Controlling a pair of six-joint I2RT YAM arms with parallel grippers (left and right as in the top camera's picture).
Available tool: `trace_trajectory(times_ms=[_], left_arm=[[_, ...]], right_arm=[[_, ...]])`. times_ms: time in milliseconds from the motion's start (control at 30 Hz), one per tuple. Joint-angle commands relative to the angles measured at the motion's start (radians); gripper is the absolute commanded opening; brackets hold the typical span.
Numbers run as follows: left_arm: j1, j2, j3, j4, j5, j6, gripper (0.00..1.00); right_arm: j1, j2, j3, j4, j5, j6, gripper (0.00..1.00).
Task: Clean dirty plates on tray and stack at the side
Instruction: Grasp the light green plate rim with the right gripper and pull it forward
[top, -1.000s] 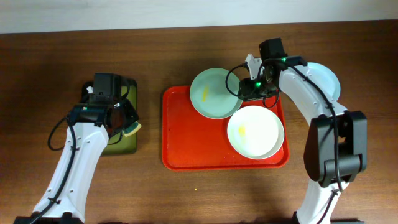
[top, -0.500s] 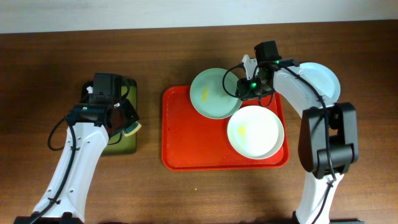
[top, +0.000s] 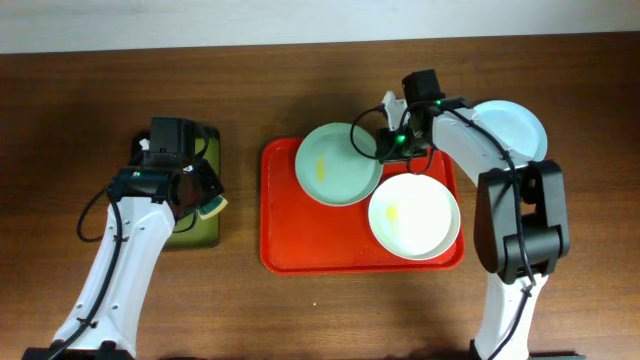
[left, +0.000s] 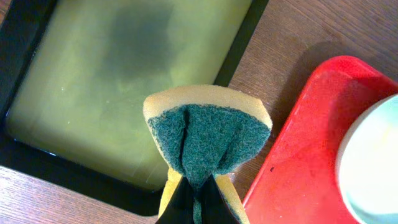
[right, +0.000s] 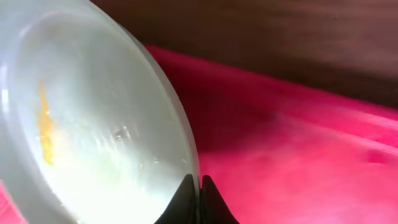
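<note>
The red tray (top: 300, 235) lies mid-table. A pale green plate (top: 335, 165) with a yellow smear sits at its back, over the rim. My right gripper (top: 385, 147) is shut on that plate's right rim; in the right wrist view the rim (right: 180, 143) runs between the fingers (right: 199, 186). A white plate (top: 414, 215) with a yellow smear lies at the tray's right. A pale blue plate (top: 515, 125) lies on the table at the right. My left gripper (top: 203, 200) is shut on a yellow and green sponge (left: 208, 134) above the olive tray's right edge.
The dark olive-green tray (top: 200, 232) sits at the left, with its wet bottom (left: 118, 81) in the left wrist view. The red tray's corner (left: 311, 162) shows at that view's right. The table is brown wood (top: 100, 90).
My right gripper has dragged the pale green plate a little to the left across the tray. The white plate shifted slightly. The left arm has not moved.
</note>
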Motion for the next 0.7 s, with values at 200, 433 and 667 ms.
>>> trace_trajectory(times_ms=[200,433,667], left_arm=[[-0.001,-0.017,0.014,0.006,0.003,0.043,0.00],[-0.013,-0.017,0.014,0.035,0.085,0.135,0.00],[-0.074,-0.017,0.014,0.051,0.097,0.171,0.00]], right_arm=[[0.037,-0.092,0.063,-0.134,-0.131,-0.085,0.04],[0.088,-0.092,0.063,-0.295,-0.193,-0.217,0.04],[0.191,-0.090,0.031,-0.269,0.100,-0.118,0.04]])
